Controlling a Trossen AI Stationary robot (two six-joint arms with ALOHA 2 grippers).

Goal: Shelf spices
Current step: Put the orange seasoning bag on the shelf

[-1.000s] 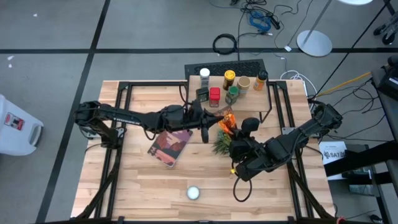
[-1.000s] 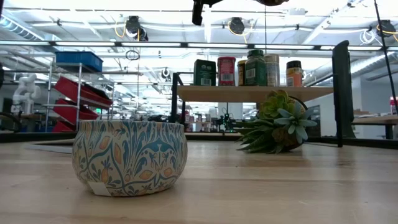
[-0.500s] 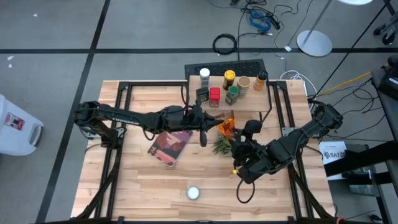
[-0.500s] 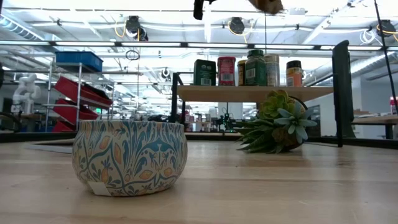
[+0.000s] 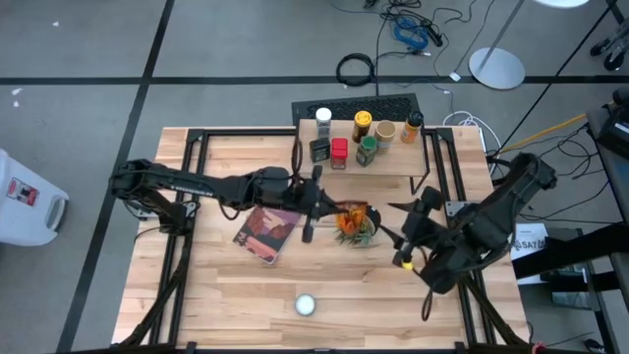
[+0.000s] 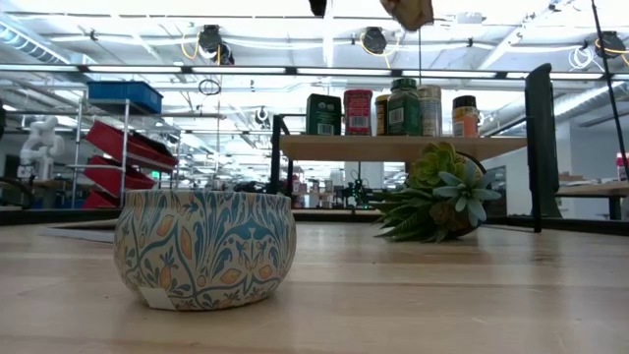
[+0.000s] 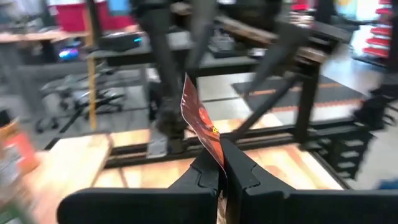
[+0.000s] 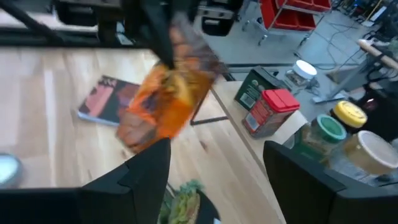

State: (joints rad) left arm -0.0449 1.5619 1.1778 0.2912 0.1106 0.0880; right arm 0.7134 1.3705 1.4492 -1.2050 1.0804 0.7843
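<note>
From above, the right gripper [image 5: 405,236] has backed toward 3 o'clock, fingers open, leaving the packet [image 5: 351,218] with the left gripper [image 5: 316,211]; left wrist: its fingers [image 7: 239,171] pinch it; next, the right grips it again.

A robotics lab: red parts bins [image 6: 126,147] on racks, floor cables [image 5: 413,29] (ceiling cameras too)
</note>
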